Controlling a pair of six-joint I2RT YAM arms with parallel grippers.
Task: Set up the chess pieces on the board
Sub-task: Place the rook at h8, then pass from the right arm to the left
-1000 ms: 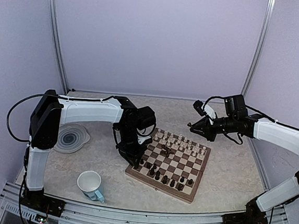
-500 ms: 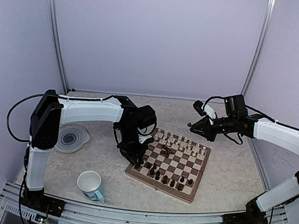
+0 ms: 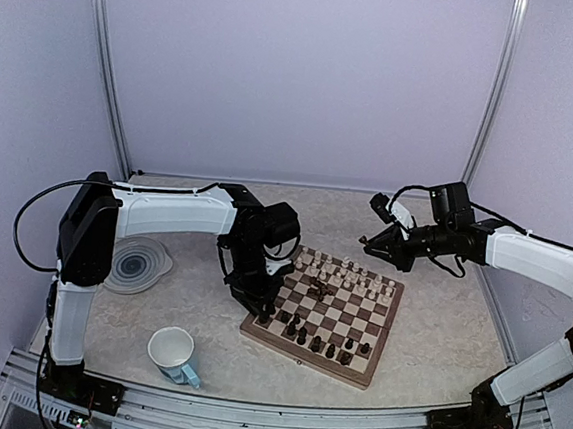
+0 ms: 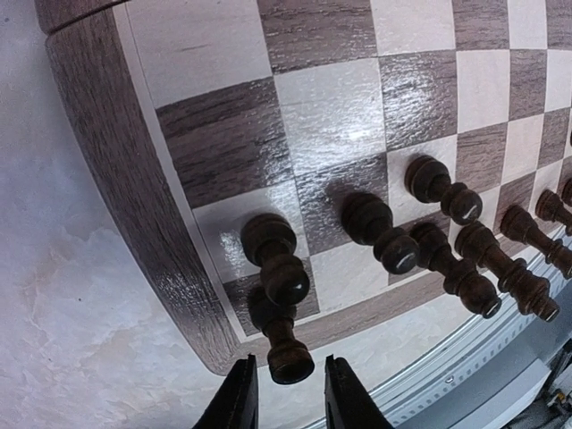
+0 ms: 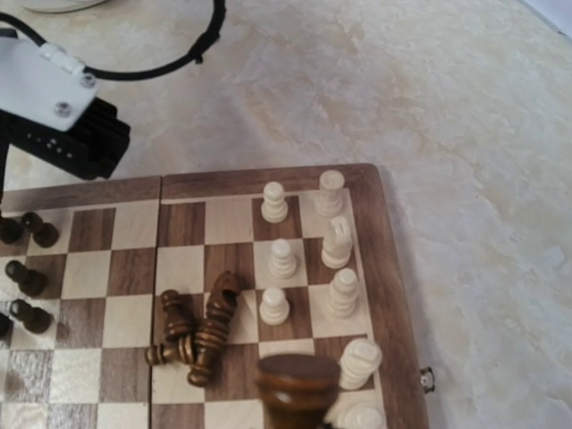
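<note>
Left claw [image 4: 288, 393] gapes, fingers apart around a dark brown turned piece [image 4: 284, 344] at the corner of the checkered wooden board [image 3: 323, 313], mid-bench [image 3: 438, 318]. I cannot tell the right claw's [image 3: 372, 244] grip: its fingers are out of frame, with a cropped dark piece [image 5: 295, 386] close by.

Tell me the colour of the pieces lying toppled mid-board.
Dark brown. The toppled pieces show best in the right wrist view, beside upright cream ones.

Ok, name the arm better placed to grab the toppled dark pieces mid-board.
Left, probably: the left gripper is open, low at the board corner; the right gripper hovers off the far edge.
</note>
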